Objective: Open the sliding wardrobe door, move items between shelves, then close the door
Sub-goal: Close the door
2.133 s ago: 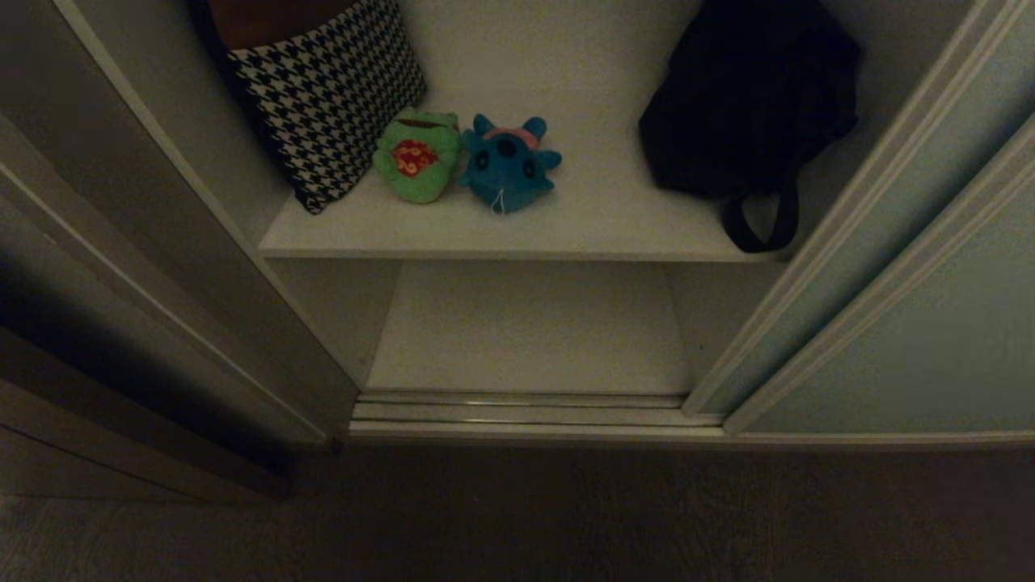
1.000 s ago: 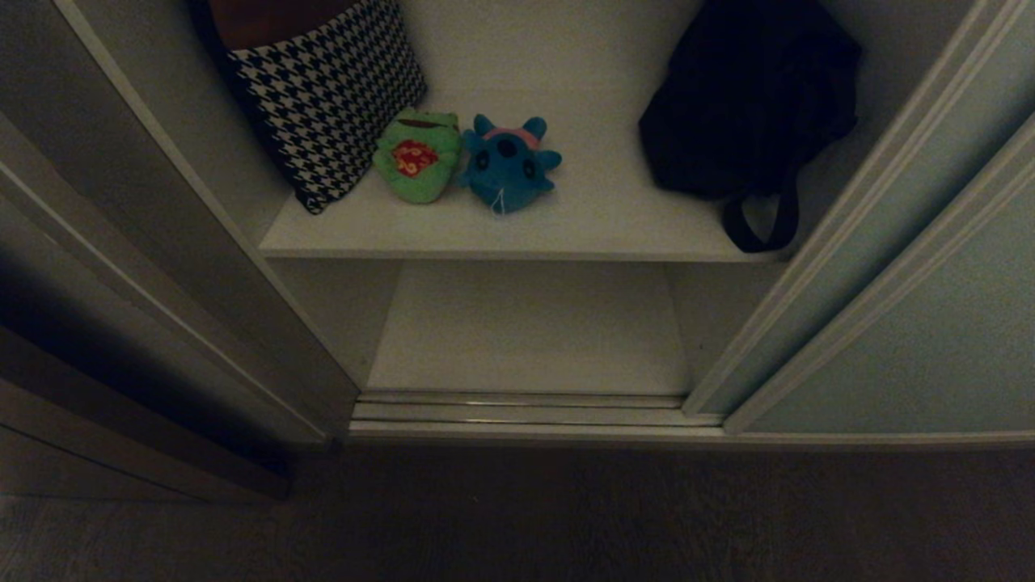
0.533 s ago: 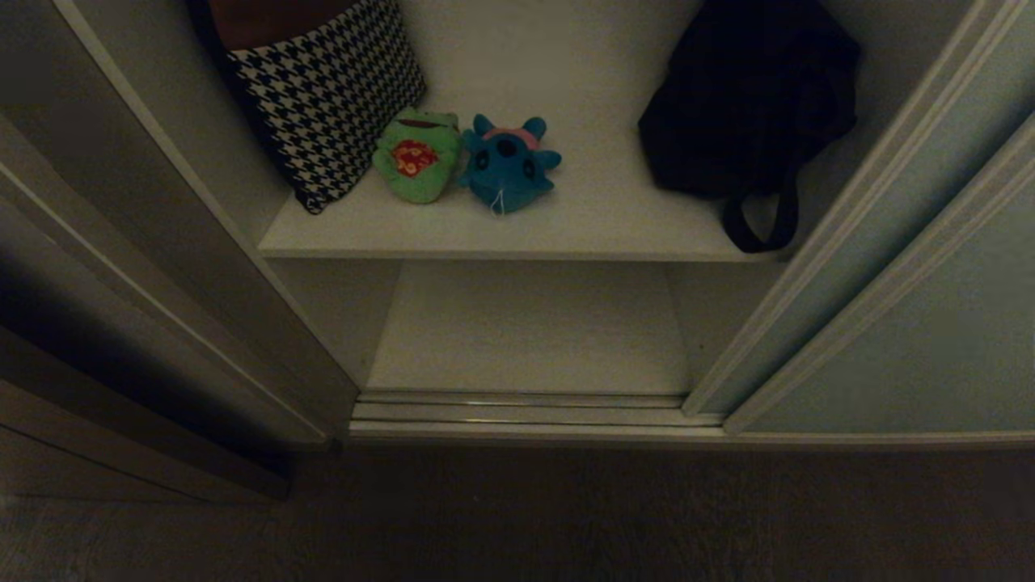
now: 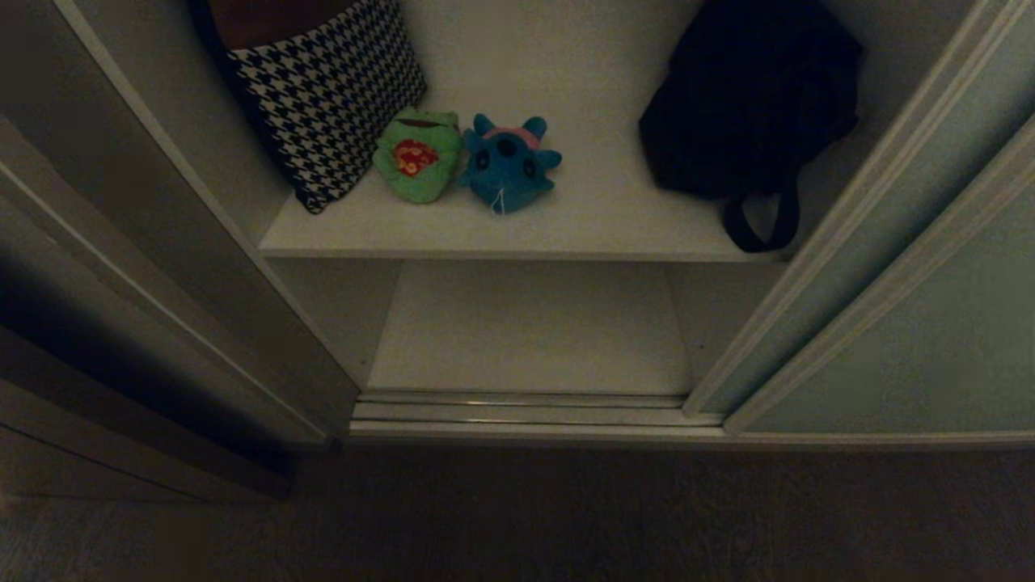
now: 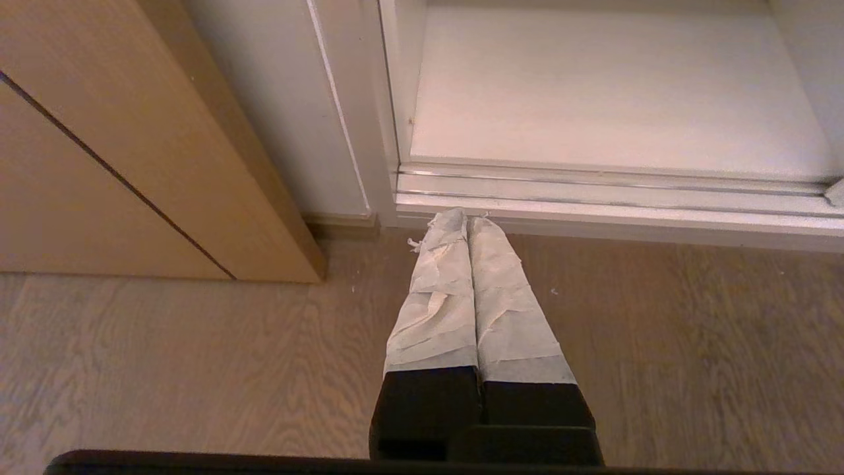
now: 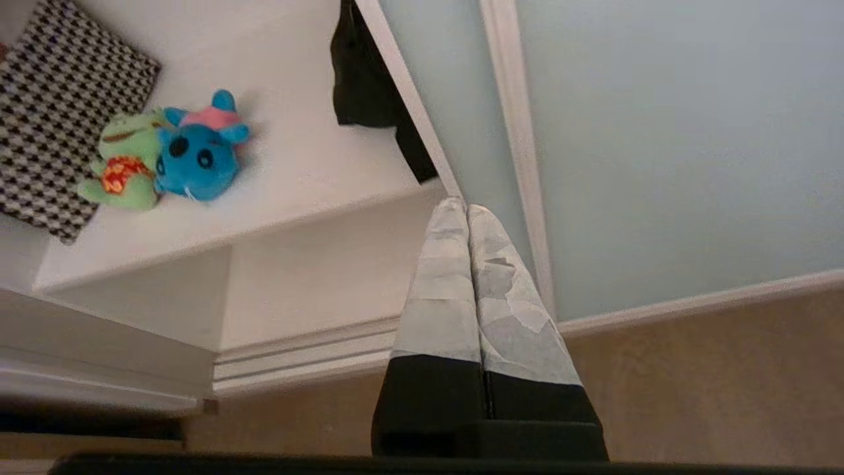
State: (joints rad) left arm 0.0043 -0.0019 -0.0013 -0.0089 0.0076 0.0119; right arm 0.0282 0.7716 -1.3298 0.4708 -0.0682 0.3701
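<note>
The right gripper [image 6: 467,210] is being held outside the wardrobe with its taped fingers [image 6: 443,277] pressed together, gripping nothing. The left gripper [image 5: 467,224] is being kept parked low over the floor [image 5: 198,369], fingers likewise together. The sliding wardrobe door [image 4: 930,323] is standing open to the right. The blue plush [image 4: 508,164] and green frog [image 4: 416,158] are lying touching on the upper shelf [image 4: 525,234]; the lower shelf [image 4: 530,331] is waiting. The fingers should be parted before the blue plush is being approached, and its body taken centrally, clear of the houndstooth cushion [image 4: 327,89].

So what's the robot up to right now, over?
Both claws, left and right, shut, empty. Door open; frog and blue toy on upper shelf. Nothing blocking.
</note>
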